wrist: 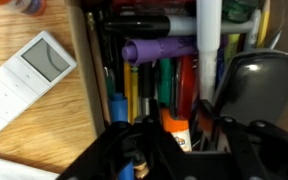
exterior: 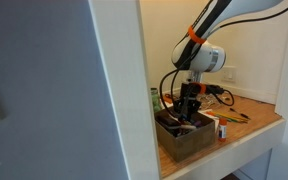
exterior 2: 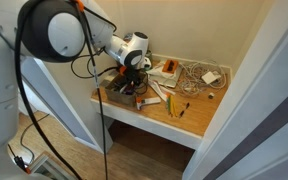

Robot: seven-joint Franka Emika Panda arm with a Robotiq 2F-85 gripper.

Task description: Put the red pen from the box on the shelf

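Observation:
The dark brown box (exterior: 181, 138) stands on the tan shelf (exterior: 256, 125) near its left wall, and both also show in the exterior view from the room side, box (exterior 2: 117, 92) and shelf (exterior 2: 184, 120). In the wrist view the box wall (wrist: 84, 75) encloses several pens. The red pen (wrist: 187, 82) lies among them beside an orange-and-white glue stick (wrist: 174, 125). My gripper (wrist: 181, 132) is lowered into the box (exterior: 189, 112) (exterior 2: 132, 82). Its fingers are open, one on each side of the red pen and the orange glue stick. The pen's lower end shows between the fingers.
A white remote-like device (wrist: 29, 75) lies on the shelf beside the box. A purple marker (wrist: 159, 50) and a white marker (wrist: 209, 45) lie in the box. Loose pens (exterior 2: 174, 105), white cables (exterior 2: 194, 72) and a small bottle (exterior: 222, 131) lie on the shelf. White walls close in both sides.

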